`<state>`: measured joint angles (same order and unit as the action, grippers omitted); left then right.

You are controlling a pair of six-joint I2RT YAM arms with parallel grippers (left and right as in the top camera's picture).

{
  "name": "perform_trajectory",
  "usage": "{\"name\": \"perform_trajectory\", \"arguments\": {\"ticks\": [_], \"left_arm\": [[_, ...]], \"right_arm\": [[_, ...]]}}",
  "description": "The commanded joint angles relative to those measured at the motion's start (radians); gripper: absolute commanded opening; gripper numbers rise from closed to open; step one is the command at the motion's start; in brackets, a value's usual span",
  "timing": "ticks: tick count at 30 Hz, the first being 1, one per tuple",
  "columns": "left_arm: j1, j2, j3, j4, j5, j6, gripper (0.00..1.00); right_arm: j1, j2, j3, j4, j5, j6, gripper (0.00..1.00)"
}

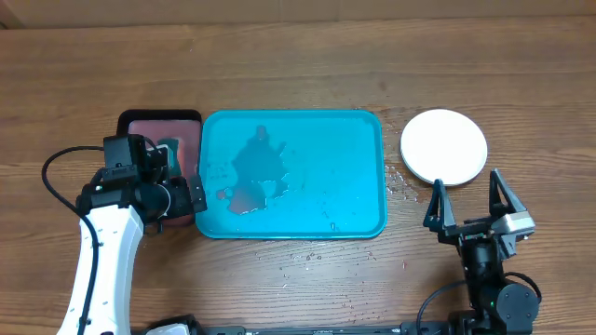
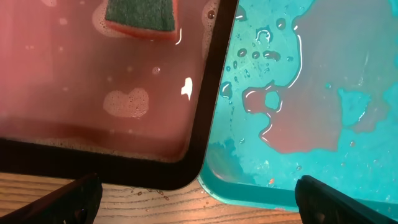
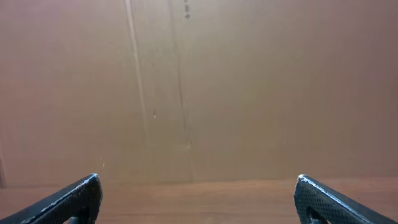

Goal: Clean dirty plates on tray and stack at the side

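- The tray [image 1: 372, 126] lies in the middle of the worktop [image 1: 298, 56], with no plate on it
- A thin reddish puddle [image 1: 256, 177] spreads over the left half of the tray; in the left wrist view it lies near the rim
- A white plate [image 1: 444, 146] sits on the worktop just right of the tray's far right corner, apart from the rim; from above I cannot tell whether other plates lie under it
- A black tray [image 1: 158, 115] with pink soapy water stands against the tray's left side, rims touching or nearly so
- A sponge [image 2: 140, 15], green on top with an orange edge, lies in the black tray's water
- The left claw [image 1: 191, 195] hangs over the place where the two trays' near corners meet; its fingertips [image 2: 74, 199] are spread wide and it holds nothing
- The right claw [image 1: 468, 197] stands on the near side of the plate, not touching it, fingers wide apart and empty; its wrist camera shows only a brown wall and a strip of worktop
- Droplets [image 1: 317, 256] speckle the worktop along the tray's near edge and right side
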<state>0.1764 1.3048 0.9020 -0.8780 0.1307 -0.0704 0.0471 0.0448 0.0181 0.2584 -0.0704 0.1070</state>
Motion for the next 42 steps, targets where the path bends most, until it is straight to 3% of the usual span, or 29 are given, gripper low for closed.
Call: {"name": "perform_trajectory", "arguments": {"ticks": [1,8,42], "left_arm": [[-0.007,0.004,-0.008,0.0,-0.007,0.022,1.0],[-0.006,0.004,-0.008,0.0,-0.007,0.022,1.0],[-0.007,0.004,-0.008,0.0,-0.007,0.022,1.0]], "right_arm": [[-0.009,-0.043,-0.01,-0.046,0.017,-0.008,1.0],[-0.011,-0.042,-0.01,-0.34,-0.004,-0.006,1.0],[-0.009,-0.042,-0.01,-0.336,-0.002,-0.003,1.0]]}}
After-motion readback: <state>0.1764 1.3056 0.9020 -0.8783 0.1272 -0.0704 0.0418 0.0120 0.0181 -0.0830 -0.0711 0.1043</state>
